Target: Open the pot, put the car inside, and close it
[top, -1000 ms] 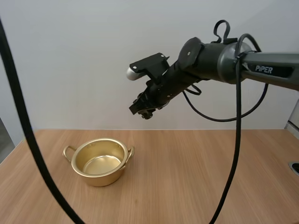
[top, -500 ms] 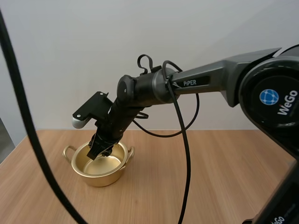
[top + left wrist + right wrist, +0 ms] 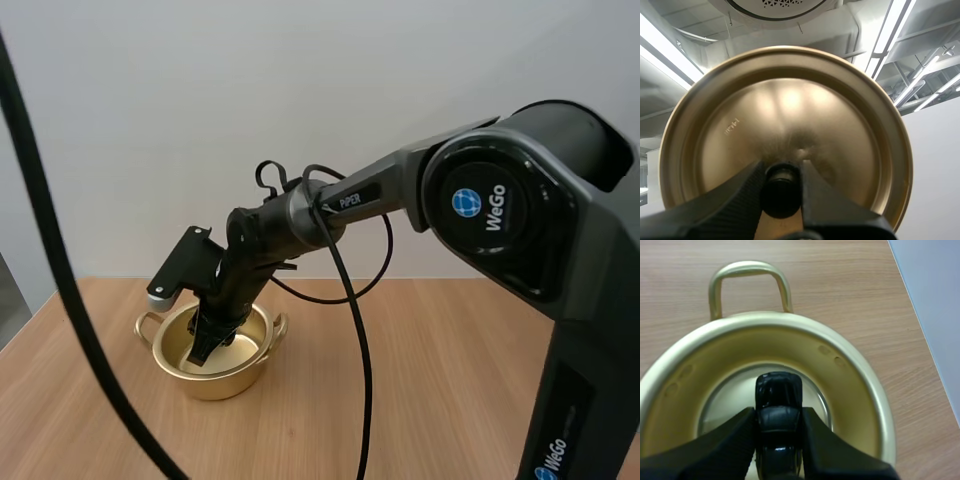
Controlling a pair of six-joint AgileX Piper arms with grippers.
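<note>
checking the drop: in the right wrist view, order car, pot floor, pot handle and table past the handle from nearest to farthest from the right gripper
1. black toy car, pinched in the right gripper.
2. pot floor, under the car.
3. pot handle, on the far rim.
4. table, beyond that handle.

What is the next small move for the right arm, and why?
Probably lower the right gripper further into the pot before releasing the car. It pinches the car at about the height of the open pot's rim, still well above the bottom. The left gripper holds the lid by its knob, ready for closing.
</note>
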